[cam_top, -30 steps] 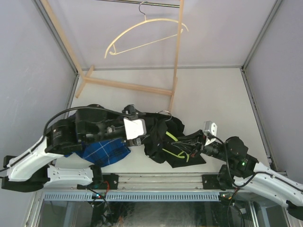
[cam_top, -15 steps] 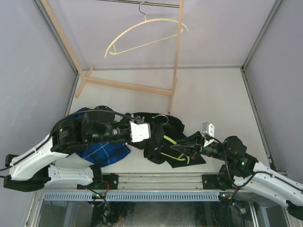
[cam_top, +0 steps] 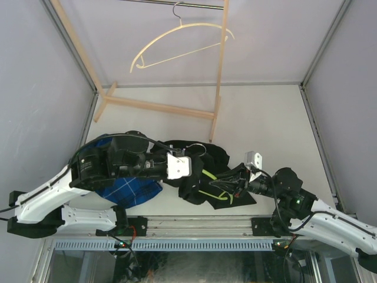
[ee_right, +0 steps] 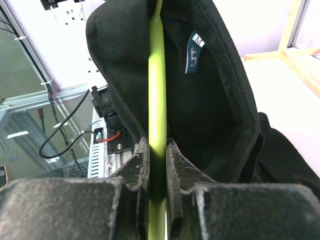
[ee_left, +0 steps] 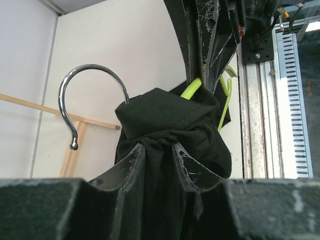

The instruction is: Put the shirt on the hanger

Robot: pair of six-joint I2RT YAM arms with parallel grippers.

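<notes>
Shirt (cam_top: pixel 191 181): near edge, middle, bunched over hanger (ee_right: pixel 156 75).
Left gripper (ee_left: pixel 157 150): we see it clamped on shirt.
Right gripper (ee_right: pixel 156 155): clamped on hanger.
Progress: we judge partway; shoulders unseated.

Only readable text: "M" on white size tab (ee_right: pixel 197 38) inside shirt (ee_right: pixel 220 110) collar. Blue brand label (ee_right: pixel 192 59) beneath: white mark, illegible.

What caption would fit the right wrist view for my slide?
Right gripper clamps the bar of the lime-green hanger, the black shirt with its size-M collar label draped around it.
</notes>
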